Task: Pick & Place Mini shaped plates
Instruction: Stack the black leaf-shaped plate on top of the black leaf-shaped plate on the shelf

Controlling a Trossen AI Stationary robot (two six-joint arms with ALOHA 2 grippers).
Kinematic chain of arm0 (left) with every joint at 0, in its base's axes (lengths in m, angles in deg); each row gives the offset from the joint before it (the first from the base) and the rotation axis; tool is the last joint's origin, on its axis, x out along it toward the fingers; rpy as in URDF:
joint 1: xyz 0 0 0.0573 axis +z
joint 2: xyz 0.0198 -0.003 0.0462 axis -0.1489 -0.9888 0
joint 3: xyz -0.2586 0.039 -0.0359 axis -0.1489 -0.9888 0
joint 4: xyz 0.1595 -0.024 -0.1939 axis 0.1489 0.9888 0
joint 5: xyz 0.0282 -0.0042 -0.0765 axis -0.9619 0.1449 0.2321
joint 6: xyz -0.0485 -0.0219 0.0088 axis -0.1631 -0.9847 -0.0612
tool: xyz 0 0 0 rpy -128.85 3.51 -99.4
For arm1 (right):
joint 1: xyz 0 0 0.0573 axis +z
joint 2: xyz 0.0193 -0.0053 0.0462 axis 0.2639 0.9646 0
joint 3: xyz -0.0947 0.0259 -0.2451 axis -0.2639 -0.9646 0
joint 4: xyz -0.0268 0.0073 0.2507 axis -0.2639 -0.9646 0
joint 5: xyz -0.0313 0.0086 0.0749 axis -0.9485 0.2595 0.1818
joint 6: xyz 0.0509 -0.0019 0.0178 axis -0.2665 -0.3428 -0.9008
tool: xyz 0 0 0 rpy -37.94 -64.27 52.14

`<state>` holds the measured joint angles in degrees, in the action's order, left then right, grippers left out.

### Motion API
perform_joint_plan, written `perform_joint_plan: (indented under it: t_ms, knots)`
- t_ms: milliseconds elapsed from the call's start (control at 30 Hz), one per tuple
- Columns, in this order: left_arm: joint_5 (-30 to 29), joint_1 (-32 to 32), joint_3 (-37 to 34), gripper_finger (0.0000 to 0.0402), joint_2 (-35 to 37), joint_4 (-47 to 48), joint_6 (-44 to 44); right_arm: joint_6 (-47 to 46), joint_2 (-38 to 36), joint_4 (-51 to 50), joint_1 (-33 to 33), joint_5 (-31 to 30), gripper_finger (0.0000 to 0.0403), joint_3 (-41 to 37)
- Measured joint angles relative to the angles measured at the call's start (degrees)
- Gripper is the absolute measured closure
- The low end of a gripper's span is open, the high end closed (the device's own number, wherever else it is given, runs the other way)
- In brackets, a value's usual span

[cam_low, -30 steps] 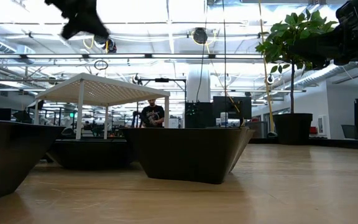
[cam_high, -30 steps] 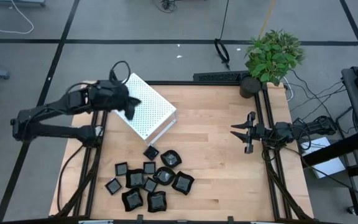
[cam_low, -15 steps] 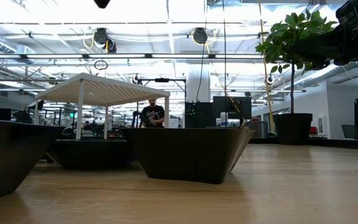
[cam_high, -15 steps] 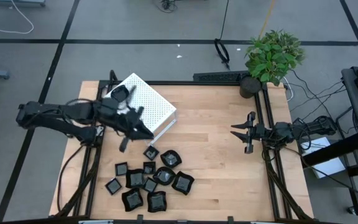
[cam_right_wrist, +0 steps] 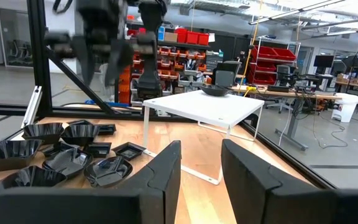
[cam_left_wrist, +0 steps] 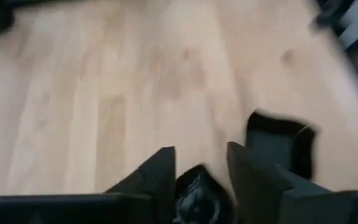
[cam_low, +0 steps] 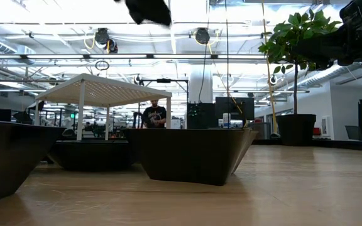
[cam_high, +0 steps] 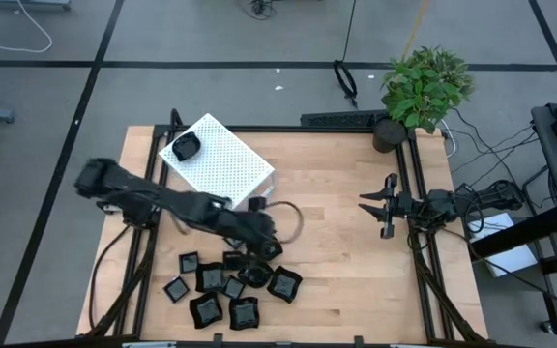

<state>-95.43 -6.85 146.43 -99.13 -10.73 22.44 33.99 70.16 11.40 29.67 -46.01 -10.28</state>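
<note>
Left tool [cam_high: 259, 240] swung over, plates [cam_high: 230, 282] apparently just beneath, blurred

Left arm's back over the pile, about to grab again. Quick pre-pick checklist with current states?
1. Left end effector over the cluster of small glossy black dishes: ok.
2. Its fingers apart, nothing between them: ok.
3. One black dish resting on top of the white perforated box: ok.
4. Which dish is targeted: cannot tell.
5. Right end effector parked at the right edge of the wooden table, clear of the pile: ok.
</note>
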Motion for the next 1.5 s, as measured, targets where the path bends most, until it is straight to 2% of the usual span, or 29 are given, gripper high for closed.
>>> perform_joint_plan:
  t_ms: [167,333,400,500,667,1033,1500]
  knots:
    - [0.0,1.3,2.2,0.0202,-8.9,1.5,2.5,0.0,0.0,0.0,0.0,0.0,0.0300,0.0]
    - [0.3,3.9,1.6,0.0193,-14.7,3.5,2.6,0.0,0.0,0.0,0.0,0.0,0.0300,0.0]
    - [2.8,5.1,1.6,0.0196,-15.8,4.1,2.5,0.0,0.0,0.0,0.0,0.0,0.0300,0.0]
    - [6.2,6.7,1.6,0.0205,-16.3,4.7,2.9,0.0,0.0,0.0,0.0,0.0,0.0300,0.0]
    - [6.5,9.2,0.9,0.0221,-16.3,6.6,4.0,0.0,0.0,0.0,0.0,0.0,0.0300,0.0]
    - [10.5,10.3,-4.3,0.0240,-16.3,0.1,4.0,0.0,0.0,0.0,0.0,0.0,0.0300,0.0]
    - [10.7,10.2,-7.9,0.0245,-16.3,-2.5,2.5,0.0,0.0,0.0,0.0,0.0,0.0300,0.0]
